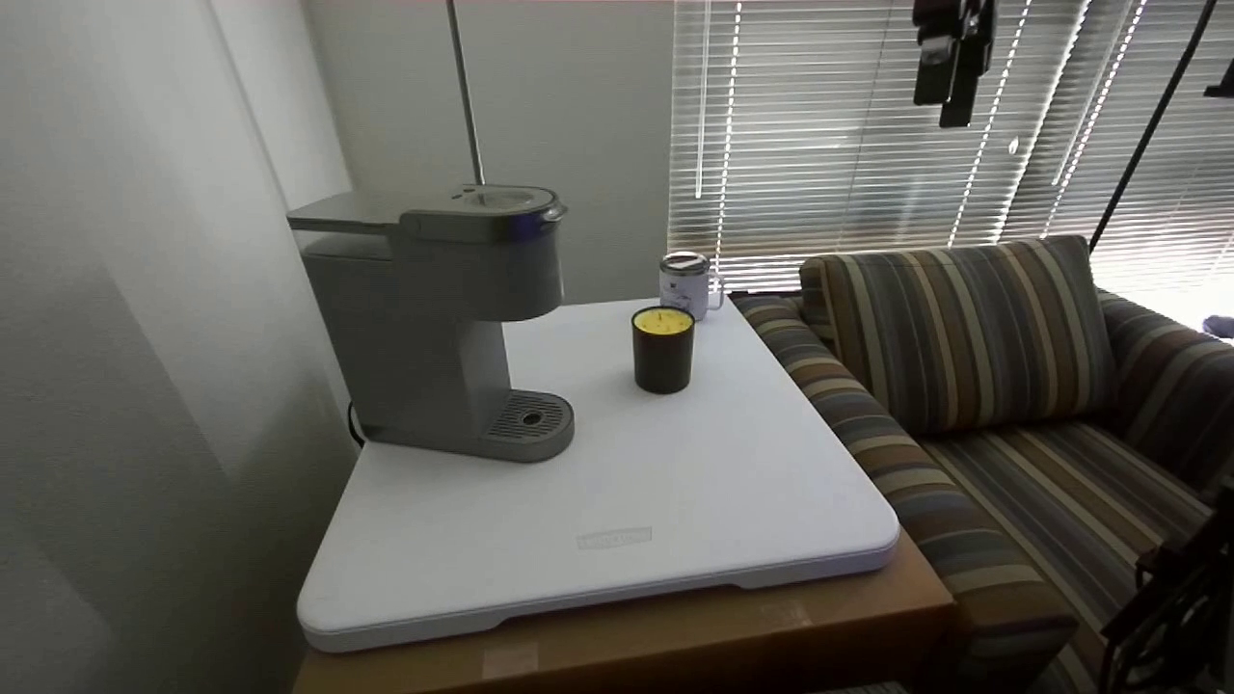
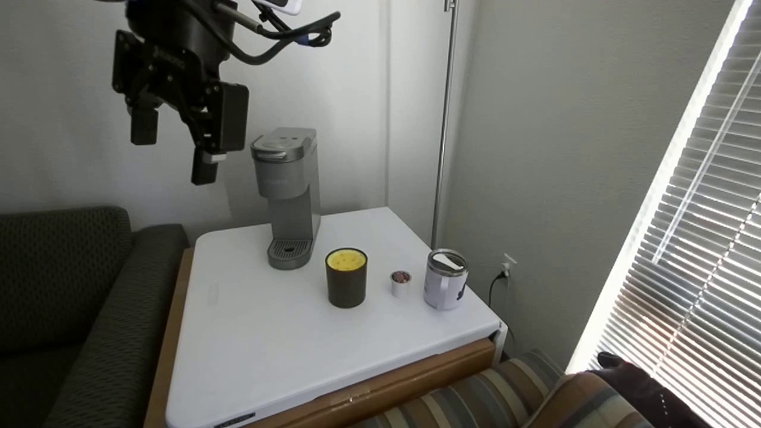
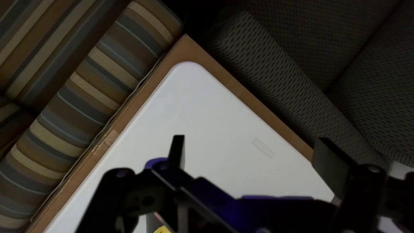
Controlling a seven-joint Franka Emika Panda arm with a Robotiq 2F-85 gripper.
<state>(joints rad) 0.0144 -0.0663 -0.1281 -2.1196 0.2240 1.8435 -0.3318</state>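
Observation:
High above the white tabletop (image 2: 255, 351), my gripper (image 2: 174, 148) stands open with nothing between its fingers. The wrist view shows the jaws spread wide, one dark finger (image 3: 176, 150) at left and a grey-faced pad (image 3: 331, 168) at right. A grey coffee maker (image 1: 434, 280) is upright on the table in both exterior views. Near it stands a dark jar (image 2: 346, 288) with a yellow top; only a yellow sliver (image 3: 161, 229) shows in the wrist view. A small pod cup (image 2: 401, 285) sits between the jar and a lidded white mug (image 2: 443, 288). The gripper touches none of these.
The tabletop rests on a brown cardboard box (image 1: 627, 641). A striped armchair (image 1: 897, 482) adjoins one side, and a dark sofa (image 2: 101, 321) another. A thin metal pole (image 2: 446, 131) rises behind the table. Window blinds (image 1: 829, 135) hang beyond; cables (image 2: 279, 41) loop beside the wrist.

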